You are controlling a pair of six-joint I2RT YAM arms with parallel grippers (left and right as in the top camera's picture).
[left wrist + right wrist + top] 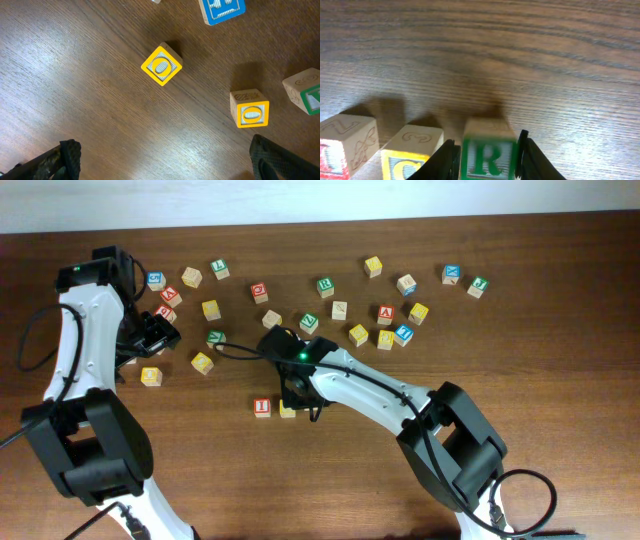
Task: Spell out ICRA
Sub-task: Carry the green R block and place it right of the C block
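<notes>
Two cubes, the red I cube and yellow C cube, sit side by side near the middle of the table. The right gripper clasps the green R cube just right of the C cube, letter upright. The left gripper gapes empty, well away left.

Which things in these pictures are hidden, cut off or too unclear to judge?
Right wrist: green R cube is blurred; whether the fingers grip it or only flank it is unclear.
Right wrist: red I cube is cut by the frame corner, letter cut off.
Overhead: right gripper hides the green R cube and part of the yellow C cube.
</notes>
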